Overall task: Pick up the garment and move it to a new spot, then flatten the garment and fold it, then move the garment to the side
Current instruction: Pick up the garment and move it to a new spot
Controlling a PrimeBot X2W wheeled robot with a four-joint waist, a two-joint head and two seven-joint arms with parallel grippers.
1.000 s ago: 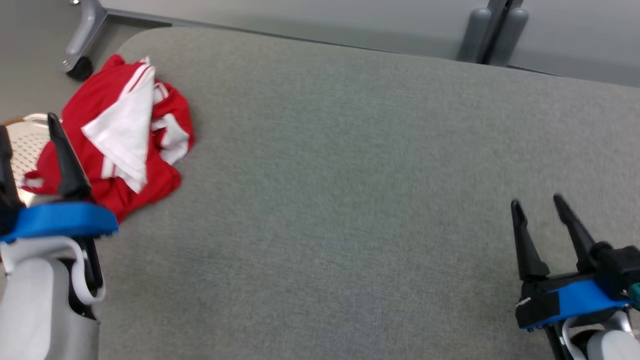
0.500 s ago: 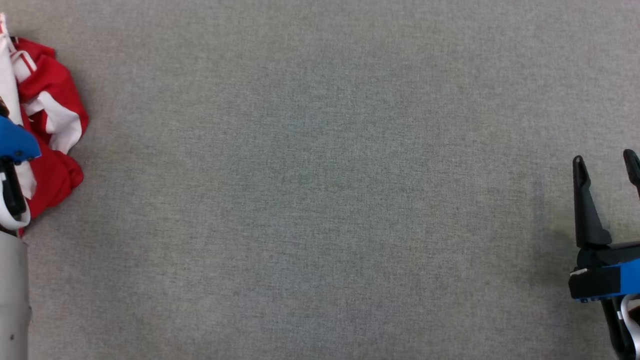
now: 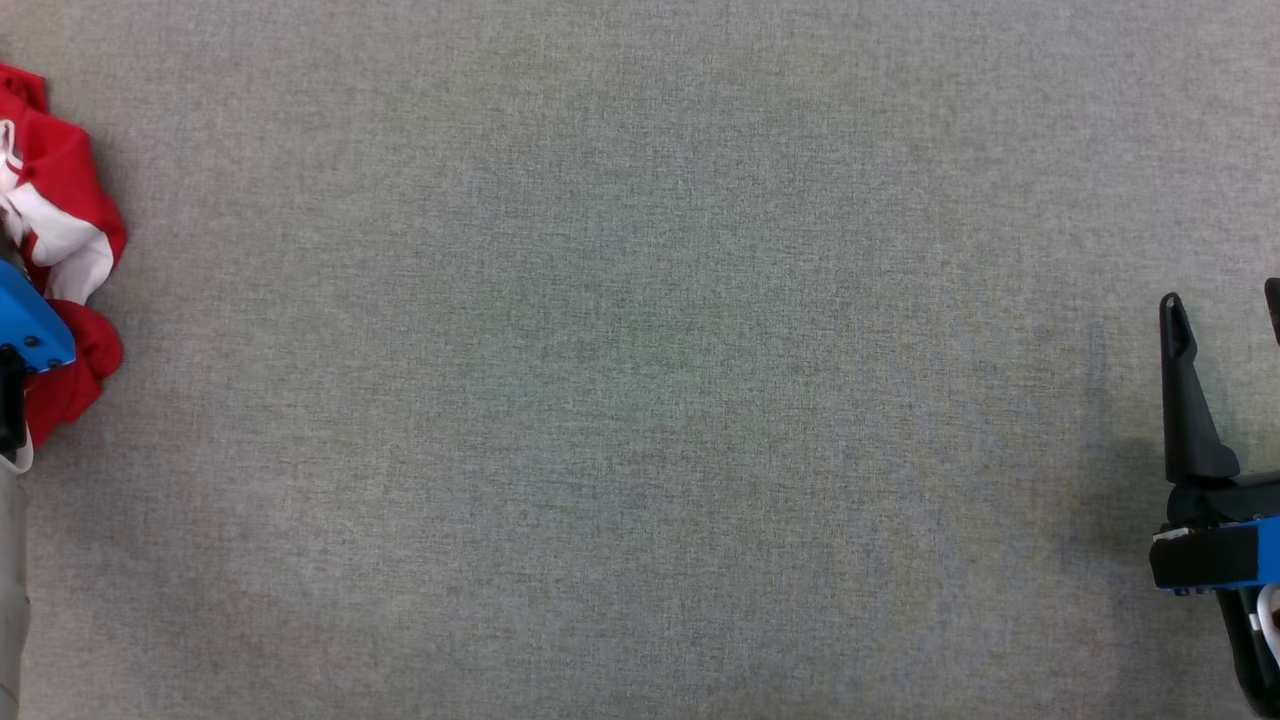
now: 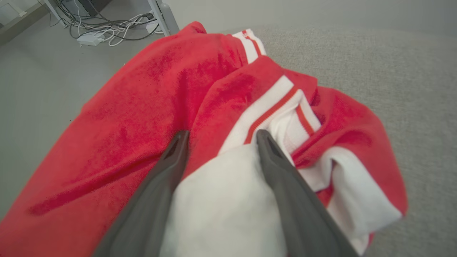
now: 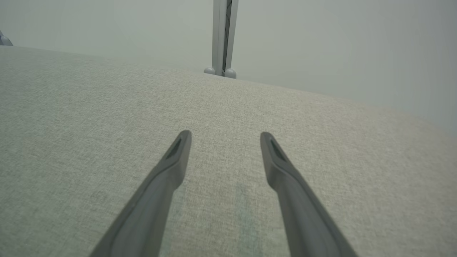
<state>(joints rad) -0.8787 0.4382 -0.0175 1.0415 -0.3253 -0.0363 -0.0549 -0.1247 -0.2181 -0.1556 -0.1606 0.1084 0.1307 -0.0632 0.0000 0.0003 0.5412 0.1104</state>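
Step in hand, as judged: first pick-up of the garment, grasp not yet made.

Locates red-and-white garment (image 3: 65, 165) crumpled at the 9 o'clock edge of the head view, on the grey fabric surface (image 3: 640, 360). In the left wrist view, appears to hang partly over the surface edge toward the floor (image 4: 43, 71).

Finds left gripper (image 4: 221, 134) with fingers spread, straddling a white fold of the garment, tips near the red-striped white band. Cannot tell whether the tips touch the cloth. Nothing pinched.

Finds right gripper (image 3: 1222, 295) at 3 o'clock, fingers spread and empty, over bare surface, well apart from the garment.

Next move, as judged: lower the left fingers into the bunched cloth, close on a thick fold, then lift and carry toward the open middle of the surface. Calls for a bite deep enough to take several layers, since loose fabric may slip or trail. Calls also for a lift high enough to clear the surface edge.
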